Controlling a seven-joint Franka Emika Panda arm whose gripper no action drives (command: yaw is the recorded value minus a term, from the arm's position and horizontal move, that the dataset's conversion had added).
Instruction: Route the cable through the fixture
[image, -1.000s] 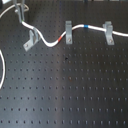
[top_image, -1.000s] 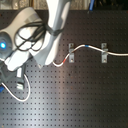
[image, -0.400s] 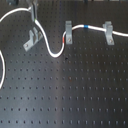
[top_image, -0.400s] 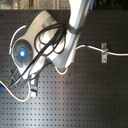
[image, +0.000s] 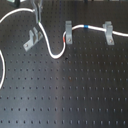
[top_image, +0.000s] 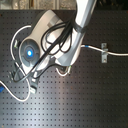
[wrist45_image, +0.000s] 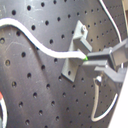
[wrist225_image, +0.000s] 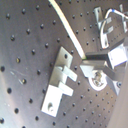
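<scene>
Here the long thin white cable (image: 50, 47) already sits in the two narrow upright grey clips (image: 67, 31) on the black perforated counter (image: 75, 90). The wider skewed grey metal fixture (image: 31, 41) stands just beside the cable's free run. The hand (wrist45_image: 90, 59) pinches that run, seemingly to steer it between the prongs.

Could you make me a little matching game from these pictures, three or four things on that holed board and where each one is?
Things:
1. fixture
2. red tape band
3. blue tape band
4. pincer

Places, first exterior view:
A. on the cable, between the two upright clips
B. at the top edge, above the skewed clip
C. the first exterior view's left, no cable in it
D. beside the middle clip

Pairs: 1-C, 2-D, 3-A, 4-B
</scene>
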